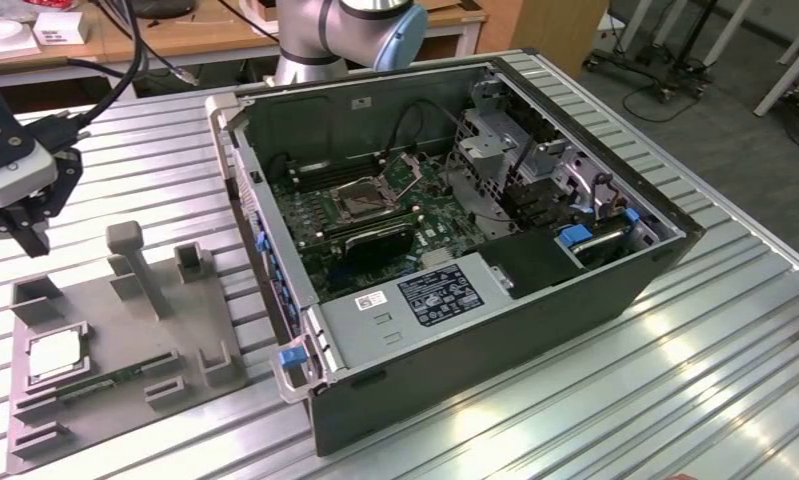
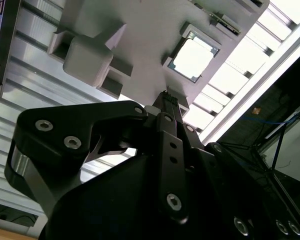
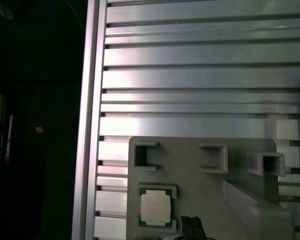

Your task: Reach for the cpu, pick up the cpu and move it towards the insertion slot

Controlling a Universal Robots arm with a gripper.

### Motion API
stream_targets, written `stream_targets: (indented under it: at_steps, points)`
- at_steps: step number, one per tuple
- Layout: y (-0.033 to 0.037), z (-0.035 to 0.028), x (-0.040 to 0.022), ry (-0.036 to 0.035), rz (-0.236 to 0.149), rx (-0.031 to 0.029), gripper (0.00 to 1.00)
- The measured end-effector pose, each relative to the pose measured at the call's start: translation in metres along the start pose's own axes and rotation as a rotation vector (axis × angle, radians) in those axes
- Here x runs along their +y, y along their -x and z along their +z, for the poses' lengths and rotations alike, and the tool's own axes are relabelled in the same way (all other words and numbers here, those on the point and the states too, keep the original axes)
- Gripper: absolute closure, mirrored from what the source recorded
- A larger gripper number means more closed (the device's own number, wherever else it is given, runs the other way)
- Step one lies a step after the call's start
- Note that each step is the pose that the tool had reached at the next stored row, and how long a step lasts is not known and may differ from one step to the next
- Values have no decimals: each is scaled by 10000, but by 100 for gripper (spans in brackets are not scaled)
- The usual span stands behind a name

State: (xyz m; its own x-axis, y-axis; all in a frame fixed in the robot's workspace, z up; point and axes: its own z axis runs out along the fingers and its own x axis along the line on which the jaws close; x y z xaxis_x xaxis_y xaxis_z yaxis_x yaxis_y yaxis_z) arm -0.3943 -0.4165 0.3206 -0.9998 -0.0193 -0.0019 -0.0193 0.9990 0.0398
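Note:
The cpu (image 1: 55, 352) is a small silvery square chip lying flat in a recess of a grey fixture plate (image 1: 206, 320) at the exterior view's left. Both wrist views show the cpu (image 2: 195, 57) (image 3: 155, 209) in its pocket. My gripper (image 1: 32, 240) hangs above the plate's far end, well above the cpu and apart from it. Its black fingers are shut together on nothing, with the gripper tip (image 2: 166, 96) (image 3: 191, 226) showing close beside the cpu. The insertion slot (image 1: 367, 197) is a shiny-framed square socket on the green motherboard inside the open computer case.
The open case (image 1: 506, 330) stands on the slatted metal table (image 1: 719, 380), with cables, drive cages and a power supply inside. A tall grey post rises from the fixture plate. A green memory stick (image 1: 112, 380) lies near the cpu. The table edge (image 3: 87, 125) runs beside the plate.

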Motion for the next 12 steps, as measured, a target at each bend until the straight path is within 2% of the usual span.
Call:
stream_targets:
  at_steps: [12]
  points:
    - [-88,22,-3,0,-1,-17,89]
